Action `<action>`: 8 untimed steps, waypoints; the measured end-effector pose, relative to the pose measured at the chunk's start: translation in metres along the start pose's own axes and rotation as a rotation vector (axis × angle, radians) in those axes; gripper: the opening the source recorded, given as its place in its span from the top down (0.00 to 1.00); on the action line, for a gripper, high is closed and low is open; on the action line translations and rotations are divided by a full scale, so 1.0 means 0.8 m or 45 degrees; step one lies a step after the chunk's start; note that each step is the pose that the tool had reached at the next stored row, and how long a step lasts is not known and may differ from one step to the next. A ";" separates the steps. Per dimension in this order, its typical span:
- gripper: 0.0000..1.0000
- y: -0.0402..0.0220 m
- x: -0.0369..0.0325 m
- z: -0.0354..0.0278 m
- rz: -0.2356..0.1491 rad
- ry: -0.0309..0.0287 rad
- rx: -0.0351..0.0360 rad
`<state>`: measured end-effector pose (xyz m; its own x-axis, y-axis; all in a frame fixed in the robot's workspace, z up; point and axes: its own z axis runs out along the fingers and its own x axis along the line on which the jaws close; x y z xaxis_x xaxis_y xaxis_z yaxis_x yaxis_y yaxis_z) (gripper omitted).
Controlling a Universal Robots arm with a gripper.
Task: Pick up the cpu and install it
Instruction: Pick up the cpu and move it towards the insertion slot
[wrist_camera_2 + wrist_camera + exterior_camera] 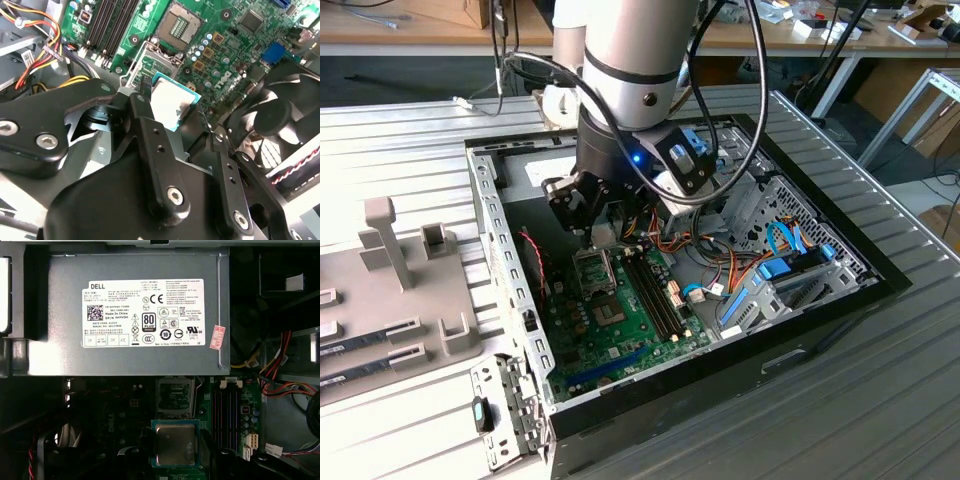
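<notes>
Cpu (175,444) gripped in part-open pincer (177,107), held above motherboard (227,47), near open socket (175,395)

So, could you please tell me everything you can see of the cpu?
The cpu is a small, flat square chip with a dull silvery metal top and a thin green rim. The gripper's jaws hold it by two opposite edges, metal top up, above the green motherboard, near the empty socket and not yet seated in it. Nothing else appears to touch it.
</notes>
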<state>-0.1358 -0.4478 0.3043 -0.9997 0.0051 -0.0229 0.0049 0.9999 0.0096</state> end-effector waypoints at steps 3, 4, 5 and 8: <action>0.53 -0.0031 -0.0065 0.0017 0.000 0.0006 0.0002; 0.53 -0.0044 -0.0103 0.0024 0.000 0.0011 0.0003; 0.53 -0.0053 -0.0128 0.0030 0.000 0.0012 0.0002; 0.53 -0.0082 -0.0228 0.0053 0.000 0.0022 0.0000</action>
<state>-0.1175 -0.4544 0.3004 -0.9998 0.0051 -0.0211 0.0049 0.9999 0.0096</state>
